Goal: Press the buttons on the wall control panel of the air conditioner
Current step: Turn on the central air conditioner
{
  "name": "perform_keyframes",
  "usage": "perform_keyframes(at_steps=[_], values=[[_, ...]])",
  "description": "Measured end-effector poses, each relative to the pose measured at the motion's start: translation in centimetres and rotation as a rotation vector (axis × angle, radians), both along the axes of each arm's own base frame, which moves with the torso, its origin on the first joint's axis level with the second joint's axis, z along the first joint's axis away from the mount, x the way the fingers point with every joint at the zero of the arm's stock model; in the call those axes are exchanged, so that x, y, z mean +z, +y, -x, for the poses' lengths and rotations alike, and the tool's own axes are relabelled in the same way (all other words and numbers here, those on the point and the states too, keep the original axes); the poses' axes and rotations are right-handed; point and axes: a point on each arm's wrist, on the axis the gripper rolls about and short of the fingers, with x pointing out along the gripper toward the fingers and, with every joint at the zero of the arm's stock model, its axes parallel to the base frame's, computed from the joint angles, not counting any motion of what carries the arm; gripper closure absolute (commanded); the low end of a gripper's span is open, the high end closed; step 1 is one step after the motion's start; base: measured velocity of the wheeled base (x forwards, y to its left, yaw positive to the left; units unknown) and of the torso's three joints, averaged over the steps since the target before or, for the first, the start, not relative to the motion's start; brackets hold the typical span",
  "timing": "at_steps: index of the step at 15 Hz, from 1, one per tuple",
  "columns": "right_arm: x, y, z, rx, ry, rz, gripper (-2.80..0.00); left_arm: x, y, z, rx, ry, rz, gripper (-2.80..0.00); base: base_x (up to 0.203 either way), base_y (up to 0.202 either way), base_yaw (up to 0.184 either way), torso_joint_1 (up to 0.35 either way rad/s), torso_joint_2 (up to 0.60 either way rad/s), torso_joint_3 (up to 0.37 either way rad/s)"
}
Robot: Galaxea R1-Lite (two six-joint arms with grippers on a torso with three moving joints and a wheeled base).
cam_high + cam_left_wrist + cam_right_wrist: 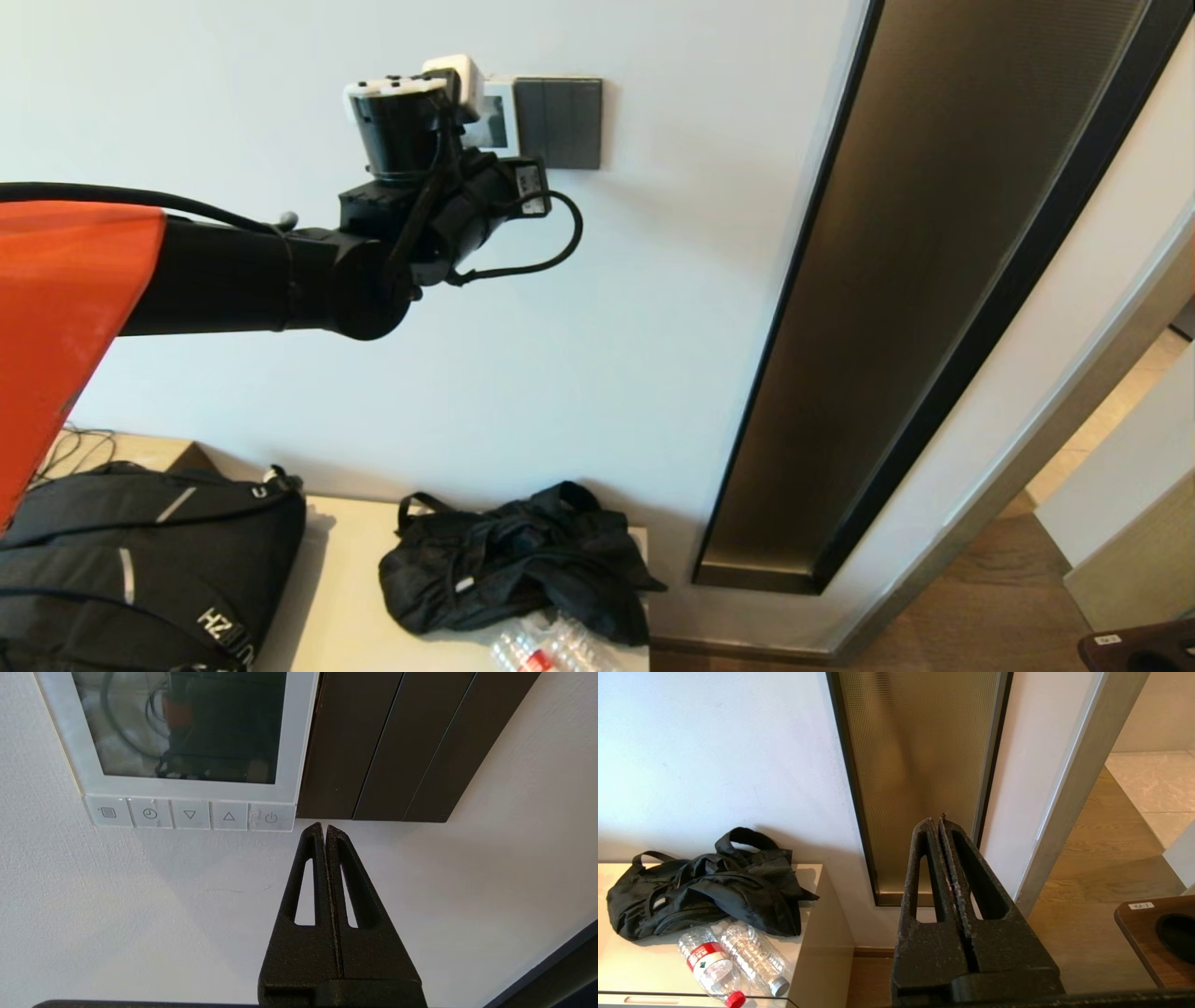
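Note:
The white wall control panel [187,732] has a dark screen and a row of several buttons under it; the power button [271,818] is the one nearest the grey switch plate [397,742]. My left gripper [324,828] is shut and empty, its tips just below and beside the power button, close to the wall. In the head view the left arm is raised to the panel [495,117] and its wrist hides the fingers. My right gripper [938,822] is shut and empty, held low and away from the panel, in front of a ribbed glass strip.
A tall dark-framed ribbed glass strip [934,280] runs down the wall right of the panel. Below stands a white cabinet [345,560] with a black backpack [131,569], a black bag [513,560] and plastic bottles [724,961]. A doorway and wooden floor lie to the right.

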Motion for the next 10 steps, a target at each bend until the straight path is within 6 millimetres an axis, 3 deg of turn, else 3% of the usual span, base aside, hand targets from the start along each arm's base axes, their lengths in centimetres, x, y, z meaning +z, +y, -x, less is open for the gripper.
perform_keyframes(at_steps=[10], values=[[0.0, 0.0, 0.0, 0.000, 0.000, 0.000, 0.00, -0.8, 0.7, -1.2, 0.024, 0.012, -0.010, 0.00, 0.000, 0.000, 0.000, 0.000, 0.00, 0.000]])
